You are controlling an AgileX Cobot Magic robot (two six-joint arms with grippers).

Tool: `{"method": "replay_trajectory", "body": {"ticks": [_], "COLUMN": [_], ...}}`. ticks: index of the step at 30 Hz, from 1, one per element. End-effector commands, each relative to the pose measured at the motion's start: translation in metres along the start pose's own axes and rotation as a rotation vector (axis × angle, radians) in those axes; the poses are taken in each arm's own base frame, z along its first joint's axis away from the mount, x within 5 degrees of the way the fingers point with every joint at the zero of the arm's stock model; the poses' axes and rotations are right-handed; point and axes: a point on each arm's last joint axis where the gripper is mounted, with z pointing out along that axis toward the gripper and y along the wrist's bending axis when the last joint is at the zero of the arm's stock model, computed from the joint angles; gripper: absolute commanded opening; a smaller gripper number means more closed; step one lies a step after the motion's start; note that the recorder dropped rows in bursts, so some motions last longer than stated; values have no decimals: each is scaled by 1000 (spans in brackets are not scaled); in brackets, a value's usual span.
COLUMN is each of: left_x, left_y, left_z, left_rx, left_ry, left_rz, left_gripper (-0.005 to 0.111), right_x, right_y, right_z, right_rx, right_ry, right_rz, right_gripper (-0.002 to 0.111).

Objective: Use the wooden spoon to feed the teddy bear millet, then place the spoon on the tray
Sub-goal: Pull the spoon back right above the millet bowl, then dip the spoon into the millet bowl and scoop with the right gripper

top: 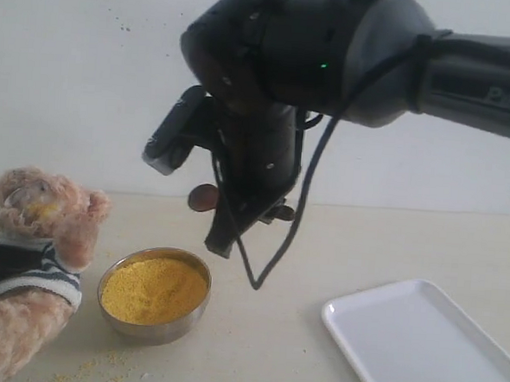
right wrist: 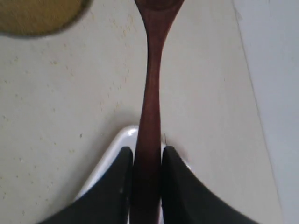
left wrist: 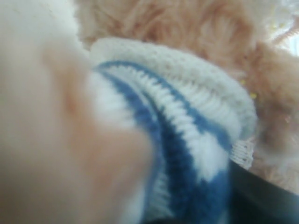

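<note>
The teddy bear [top: 34, 255] sits at the left edge in its striped shirt, with yellow grains stuck on its muzzle. The millet [top: 155, 289] fills a steel bowl [top: 162, 328] beside it. My right gripper [top: 241, 209] hangs above the table between bowl and tray, shut on the handle of the wooden spoon [top: 204, 197]. In the right wrist view the spoon [right wrist: 152, 93] runs straight out from the gripper [right wrist: 147, 151]. A corner of the tray [right wrist: 117, 147] shows under it. The left wrist view is filled by the bear's shirt [left wrist: 187, 130] and fur. Its jaws are not discernible.
The white tray [top: 427, 349] lies at the front right. Millet crumbs [top: 97, 367] are scattered in front of the bowl. A loose black cable [top: 273, 253] dangles from the right arm over the table. A pale wall stands behind.
</note>
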Motion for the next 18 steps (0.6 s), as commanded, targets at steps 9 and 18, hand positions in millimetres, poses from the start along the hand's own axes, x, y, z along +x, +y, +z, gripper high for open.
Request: {"method": "replay_trajectory", "body": {"ticks": [9, 18], "left_x": [-3, -4], "left_y": [-4, 0], "left_z": [0, 0], "left_rx": [42, -5], "left_ry": [-12, -25], "left_rz": [4, 13], "left_gripper": [4, 4], "right_x": [-42, -42], "right_y": [63, 71], "right_z": [36, 67], "right_rx": [-42, -26], "right_ry": [17, 86], "right_rz": [-264, -258], "right_gripper": [0, 0]}}
